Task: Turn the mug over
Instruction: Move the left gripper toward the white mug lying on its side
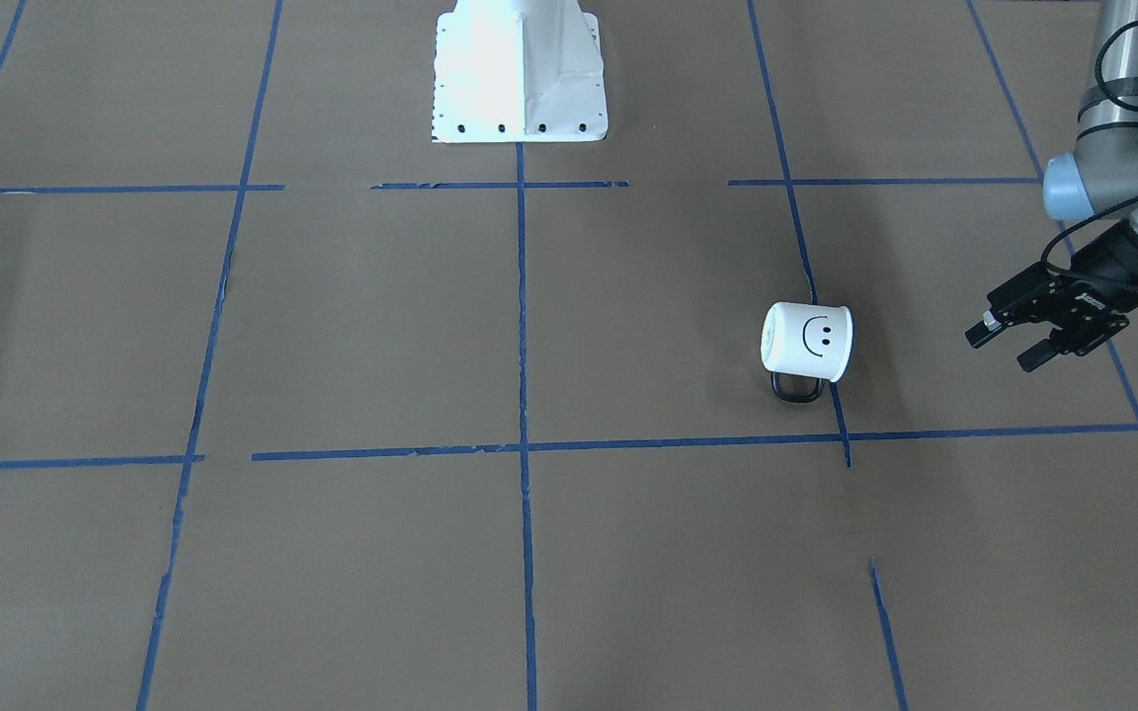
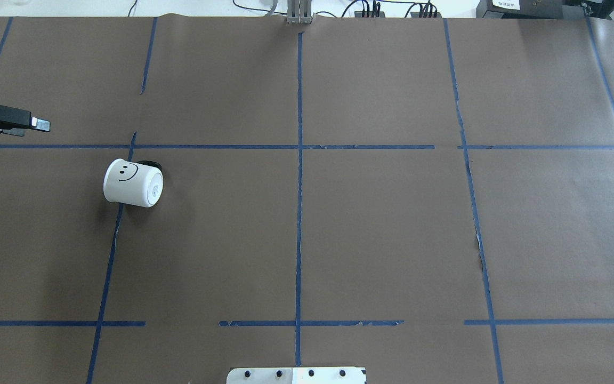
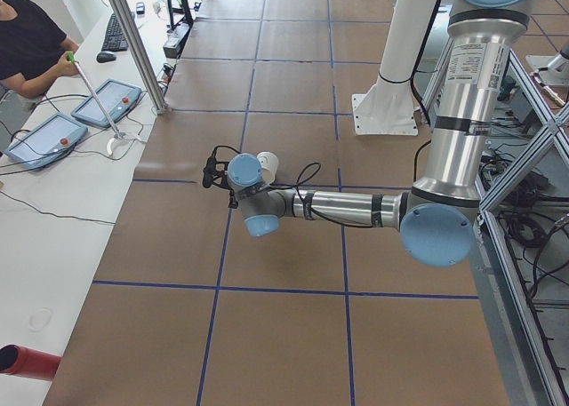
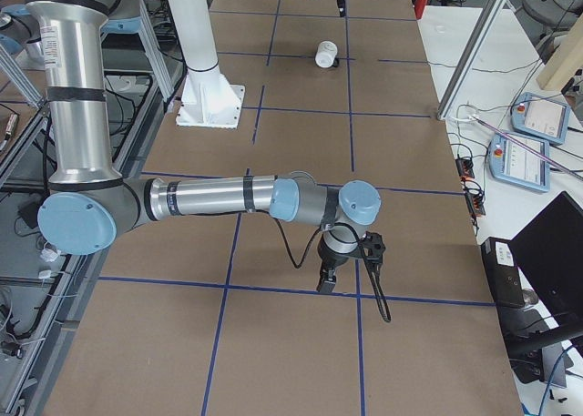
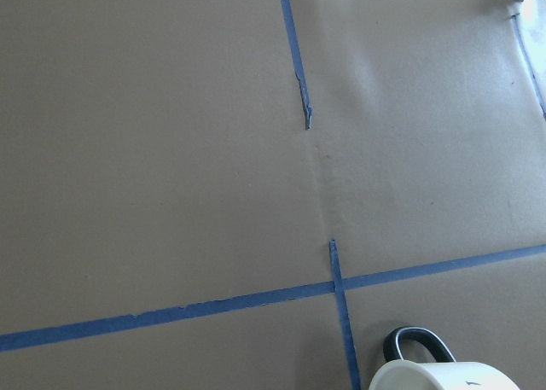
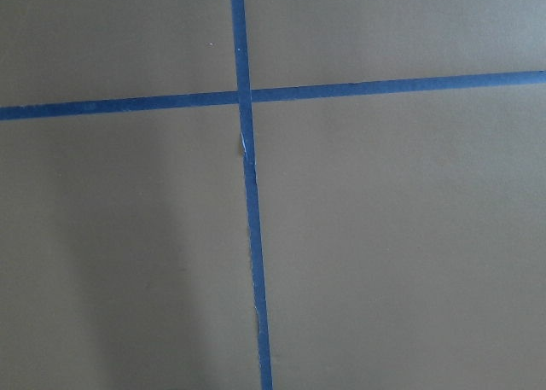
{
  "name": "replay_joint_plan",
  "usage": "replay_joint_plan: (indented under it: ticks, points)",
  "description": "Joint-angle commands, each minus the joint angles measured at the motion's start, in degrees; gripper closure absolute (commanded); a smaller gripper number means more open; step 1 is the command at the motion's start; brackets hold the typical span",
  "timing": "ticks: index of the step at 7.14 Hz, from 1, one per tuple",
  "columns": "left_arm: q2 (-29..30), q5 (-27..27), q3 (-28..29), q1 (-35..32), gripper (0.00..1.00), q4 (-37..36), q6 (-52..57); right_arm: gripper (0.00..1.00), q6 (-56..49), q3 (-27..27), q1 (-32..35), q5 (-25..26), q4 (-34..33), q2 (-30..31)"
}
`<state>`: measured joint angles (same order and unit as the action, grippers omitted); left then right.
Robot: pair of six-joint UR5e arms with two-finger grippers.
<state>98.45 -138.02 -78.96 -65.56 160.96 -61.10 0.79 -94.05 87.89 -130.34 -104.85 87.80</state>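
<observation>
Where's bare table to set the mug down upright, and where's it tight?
Bare: everything right of the centre tape line in the overhead view, plus the cells between that line and the mug. Tight only at the left edge, where the left gripper hangs just beyond the mug, and at the robot base.

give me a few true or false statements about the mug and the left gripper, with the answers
1. The mug lies on its side. True.
2. The left gripper grips the mug. False: it is open, holds nothing and is apart from the mug.
3. The smiley face faces upward. True.
4. The handle points toward the robot base. False: it is on the side of the mug away from the base.
</observation>
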Motion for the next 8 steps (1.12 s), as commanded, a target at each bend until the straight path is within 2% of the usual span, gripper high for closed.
replay_joint_plan:
  ticks: [1, 3, 4, 6, 7, 8]
  points:
    - [1.4, 0.0, 5.2, 1.0, 0.0, 10.7, -11.2, 0.0, 0.0, 0.0, 0.0, 0.0, 0.0, 0.0]
    - [1.5, 0.5, 7.1, 2.4, 0.0, 17.7, -18.4, 0.0, 0.0, 0.0, 0.0, 0.0, 0.0, 0.0]
    - [1.5, 2.6, 7.2, 3.2, 0.0, 20.9, -22.9, 0.0, 0.0, 0.0, 0.0, 0.0, 0.0, 0.0]
    - [1.5, 12.6, 7.5, 9.3, 0.0, 27.8, -30.6, 0.0, 0.0, 0.0, 0.0, 0.0, 0.0, 0.0]
    - [1.6, 16.0, 8.0, 10.9, 0.0, 30.1, -30.7, 0.0, 0.0, 0.0, 0.0, 0.0, 0.0, 0.0]
    - [1.7, 16.6, 8.3, 11.8, 0.0, 30.7, -30.7, 0.0, 0.0, 0.0, 0.0, 0.0, 0.0, 0.0]
